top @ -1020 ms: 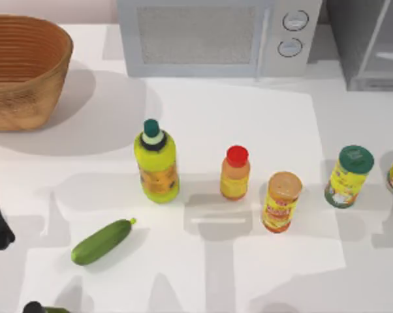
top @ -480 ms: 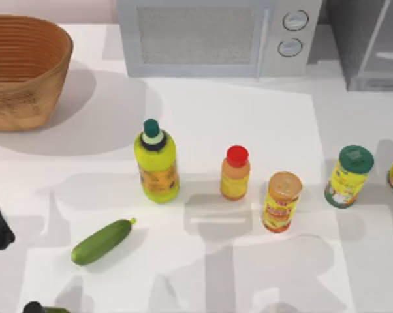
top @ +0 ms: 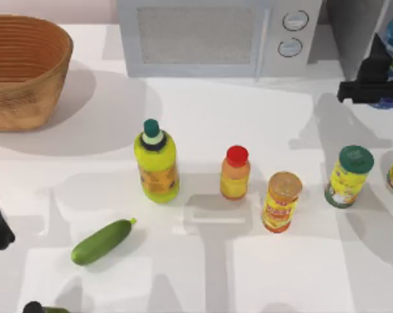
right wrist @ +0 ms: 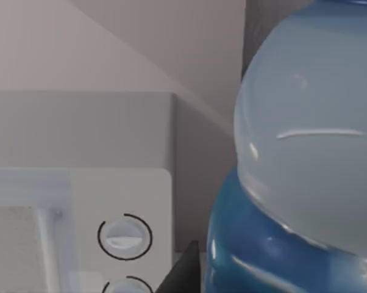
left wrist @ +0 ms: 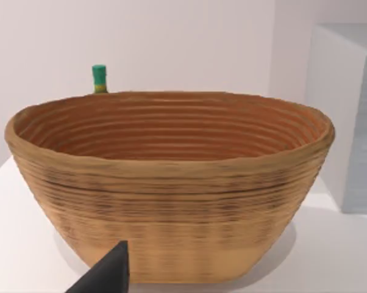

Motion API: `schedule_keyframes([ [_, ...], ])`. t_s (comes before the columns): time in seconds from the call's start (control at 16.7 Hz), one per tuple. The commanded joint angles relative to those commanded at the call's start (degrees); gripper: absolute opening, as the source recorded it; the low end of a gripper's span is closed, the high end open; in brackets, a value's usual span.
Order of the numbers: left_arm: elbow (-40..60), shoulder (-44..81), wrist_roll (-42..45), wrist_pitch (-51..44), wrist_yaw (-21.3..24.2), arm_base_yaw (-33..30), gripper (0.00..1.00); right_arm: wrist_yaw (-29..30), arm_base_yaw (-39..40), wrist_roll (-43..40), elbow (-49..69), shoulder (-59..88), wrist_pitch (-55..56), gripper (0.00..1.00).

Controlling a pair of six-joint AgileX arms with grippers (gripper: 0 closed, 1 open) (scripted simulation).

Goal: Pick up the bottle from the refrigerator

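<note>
While my right gripper [top: 379, 88] brings the bottle out at the table's far right corner:
Right jaws: a dark finger shows on the near side of the bottle [right wrist: 305, 183], which fills the right side of my wrist view; the fingers are closed on it.
Bottle: bluish, pale above and deeper blue below, at the mouth of the refrigerator [top: 353, 39], partly hidden behind my gripper from above.
Refrigerator: grey cabinet at the right of the microwave [top: 209, 36], whose 2 knobs [right wrist: 124, 236] show close by from my wrist.
Left gripper [left wrist: 107, 274]: parked at the table's left edge, facing the basket [left wrist: 171, 201]; I cannot tell its opening.
Table [top: 203, 111]: 1 yellow-green bottle [top: 157, 163], 1 orange bottle [top: 235, 173], several cans and a cucumber [top: 102, 241] stand well apart from my work.
Progress: I judge the bottle gripped and drawn out into view; carrying it further clear is left.
</note>
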Motion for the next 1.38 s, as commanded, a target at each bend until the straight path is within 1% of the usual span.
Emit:
schedule_keyframes([
  [0.24,0.0,0.0,0.0,0.0,0.0,0.0,1.00,5.7,5.6,0.1,7.2,20.5,12.0,0.00],
  [0.48,0.0,0.0,0.0,0.0,0.0,0.0,1.00,9.5,9.2,0.2,11.9,33.8,20.0,0.00],
  [0.66,0.0,0.0,0.0,0.0,0.0,0.0,1.00,10.6,10.3,0.2,13.4,37.4,22.4,0.00],
  [1.08,0.0,0.0,0.0,0.0,0.0,0.0,1.00,10.3,9.8,0.4,13.7,37.8,22.3,0.00],
  [1.38,0.0,0.0,0.0,0.0,0.0,0.0,1.00,8.5,7.2,0.5,20.1,43.4,23.1,0.00],
])
